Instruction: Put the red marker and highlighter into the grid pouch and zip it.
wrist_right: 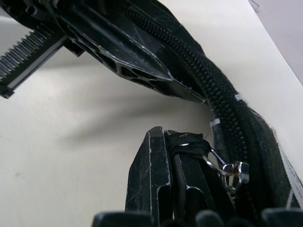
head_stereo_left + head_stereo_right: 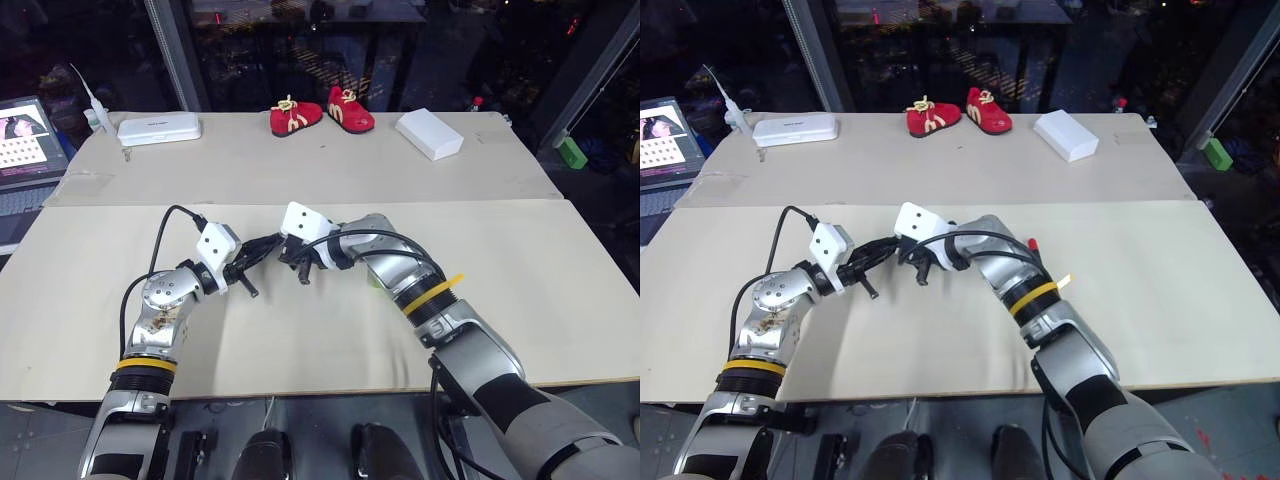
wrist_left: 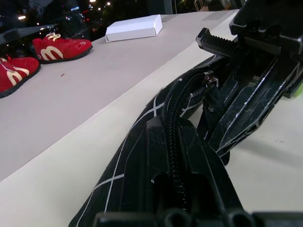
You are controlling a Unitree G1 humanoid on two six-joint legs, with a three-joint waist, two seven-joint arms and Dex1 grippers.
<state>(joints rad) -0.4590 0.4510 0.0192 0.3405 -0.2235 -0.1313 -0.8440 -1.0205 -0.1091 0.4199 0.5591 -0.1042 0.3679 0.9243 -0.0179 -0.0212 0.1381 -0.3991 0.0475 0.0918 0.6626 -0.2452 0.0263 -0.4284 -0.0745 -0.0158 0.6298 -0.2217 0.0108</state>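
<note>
Scene: beige tabletop [image 2: 560, 300], two arms meeting over its middle, both at one pouch.
Grid pouch: black fabric with thin white lines [image 3: 142, 137], lifted off the table and stretched between the two grippers; zipper teeth running along its upper edge.
Left gripper: [image 2: 252, 258] clenched on one end of the grid pouch, fingers flat against the fabric on either side of the zipper line.
Right gripper: [image 2: 296, 262] fingers pinched together on the black pull cord [image 1: 187, 142], the cord looped through the small metal zipper slider [image 1: 232, 170] at the pouch's edge.
Red marker: only a red tip [image 2: 1033, 242] seen on the table, just behind the right forearm; rest hidden by the arm.
Highlighter: sliver of light green [image 3: 298, 87] at the frame's edge in the left wrist view, beside the right gripper; too little showing to be sure.
Background: pair of red shoes [image 2: 320, 114], white box [image 2: 430, 134] and flat white case [image 2: 158, 129] at the far side of the table; laptop [image 2: 30, 140] off the left edge.
</note>
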